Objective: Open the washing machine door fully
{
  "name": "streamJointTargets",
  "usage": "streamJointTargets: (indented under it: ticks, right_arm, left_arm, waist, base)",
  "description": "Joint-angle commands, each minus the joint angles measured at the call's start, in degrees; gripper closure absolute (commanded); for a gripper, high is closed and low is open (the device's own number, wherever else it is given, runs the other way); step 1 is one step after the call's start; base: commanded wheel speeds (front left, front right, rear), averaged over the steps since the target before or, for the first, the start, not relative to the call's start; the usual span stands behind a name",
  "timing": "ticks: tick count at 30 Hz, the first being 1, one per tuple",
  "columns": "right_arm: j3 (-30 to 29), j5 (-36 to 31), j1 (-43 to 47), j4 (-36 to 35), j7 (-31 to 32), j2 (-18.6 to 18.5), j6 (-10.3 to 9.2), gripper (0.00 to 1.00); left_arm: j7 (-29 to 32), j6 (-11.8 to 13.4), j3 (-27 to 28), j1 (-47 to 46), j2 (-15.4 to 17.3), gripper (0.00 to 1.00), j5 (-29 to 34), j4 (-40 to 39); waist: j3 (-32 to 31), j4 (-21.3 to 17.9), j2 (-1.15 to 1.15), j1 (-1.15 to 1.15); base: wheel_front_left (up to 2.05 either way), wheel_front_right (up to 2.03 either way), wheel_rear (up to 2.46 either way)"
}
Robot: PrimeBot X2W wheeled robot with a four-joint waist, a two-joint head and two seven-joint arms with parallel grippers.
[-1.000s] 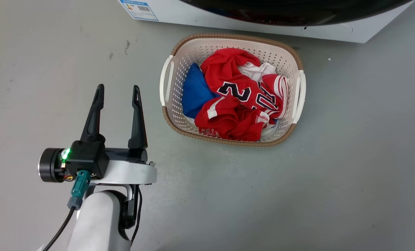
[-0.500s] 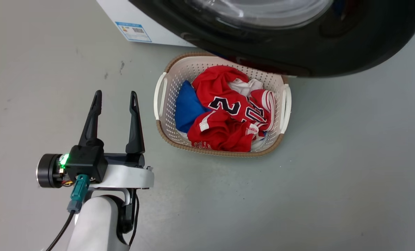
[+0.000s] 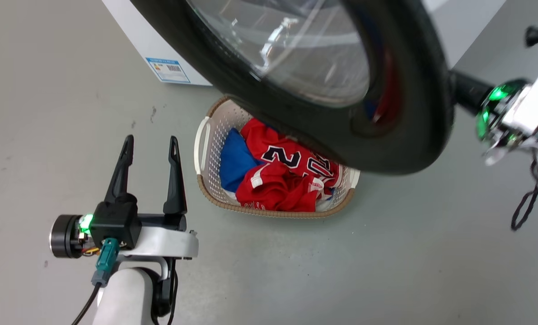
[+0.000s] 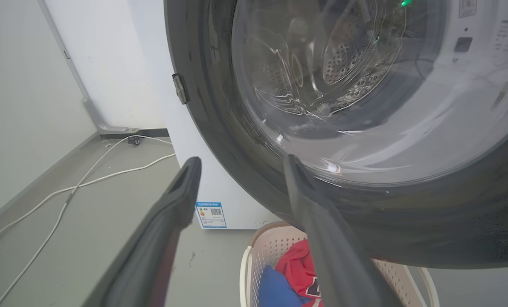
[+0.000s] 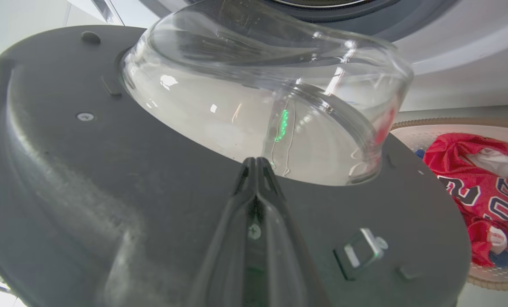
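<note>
The washing machine door (image 3: pixel 386 149), a glossy black ring around a clear glass bowl (image 3: pixel 287 49), stands swung out from the white washing machine (image 3: pixel 147 49) and hangs over the basket. In the right wrist view my right gripper (image 5: pixel 256 164) is shut, its fingers lying together against the door's inner face (image 5: pixel 87 179) just below the bulging bowl (image 5: pixel 258 106). In the head view my right wrist (image 3: pixel 499 104) reaches behind the door's right edge, which hides its fingers. My left gripper (image 3: pixel 151 142) stays open and holds nothing, low at the left and apart from the door (image 4: pixel 407 221).
A white laundry basket (image 3: pixel 203 135) with red and blue clothes (image 3: pixel 287 180) sits on the grey floor under the door. A blue QR sticker (image 3: pixel 168 70) marks the machine's lower left front. White cables (image 4: pixel 87 179) run along the floor by the wall, left of the machine.
The door has swung much further out and now hangs over the basket. My right wrist has come into the head view at the right. The head camera has shifted; my left gripper stays open.
</note>
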Motion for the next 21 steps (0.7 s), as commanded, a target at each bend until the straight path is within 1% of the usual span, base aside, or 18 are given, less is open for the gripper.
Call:
streamJointTargets:
  ticks: [1,7,12,21]
  right_arm:
    - [1.3,0.4,3.2,-2.4,0.9,1.1,0.02,1.0]
    - [4.3,1.6,9.6,-8.2,3.0,2.8,0.02,1.0]
    - [6.4,2.2,12.8,-10.4,4.1,3.9,0.02,1.0]
    - [11.3,2.1,17.2,-12.9,5.2,7.2,0.02,1.0]
  left_arm:
    - [-0.2,0.0,0.0,1.1,-0.1,0.0,0.4,0.2]
    - [-0.2,0.3,-0.2,2.4,-0.1,0.0,0.2,0.4]
    - [-0.2,0.6,-0.5,3.4,-0.1,0.0,-0.3,0.7]
    - [-0.2,1.3,-0.6,5.3,-0.1,0.0,-0.4,0.8]
  waist:
    - [-1.4,-0.1,0.0,0.0]
    - [-4.0,-0.1,0.0,0.0]
    - [-5.9,0.2,0.0,0.0]
    - [-8.2,1.0,0.0,0.0]
  base:
    - [0.0,0.0,0.0]
    - [0.0,0.0,0.0]
    - [0.0,0.0,0.0]
    - [0.0,0.0,0.0]
